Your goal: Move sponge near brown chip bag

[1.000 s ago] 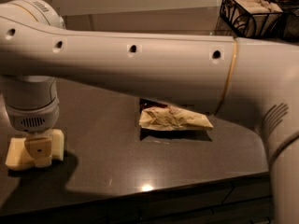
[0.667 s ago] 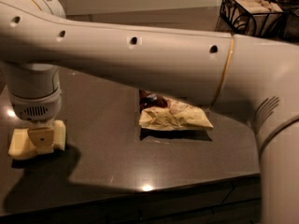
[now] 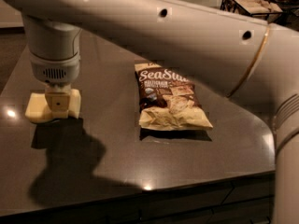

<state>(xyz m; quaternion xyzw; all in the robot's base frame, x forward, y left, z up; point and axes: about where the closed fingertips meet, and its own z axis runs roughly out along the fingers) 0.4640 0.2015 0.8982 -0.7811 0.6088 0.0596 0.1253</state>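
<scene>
Gripper (image 3: 58, 105) hangs straight down at far left, under the grey wrist (image 3: 54, 55) with its vent grille, and holds the sponge (image 3: 35, 110). Its pale block with a dark dot overlaps the sponge's middle. Cannot tell how wide the gripper is set, but it has real hold of the sponge and has lifted it.

The sponge is pale yellow and is held above the dark countertop (image 3: 107, 143), near the left edge, showing on both sides of the gripper.

The brown chip bag (image 3: 169, 99) lies flat near the counter's middle, white "Sea Salt" lettering at the far end, cream bottom toward the camera. Its upper right corner is hidden by the arm (image 3: 187, 27). Sponge and bag are well apart, with bare counter between them.

The arm is white and runs across the whole top from right to left. A dark shadow (image 3: 70, 162) falls on the counter in front of the sponge. A wire basket (image 3: 247, 3) is at top right, behind the arm.
</scene>
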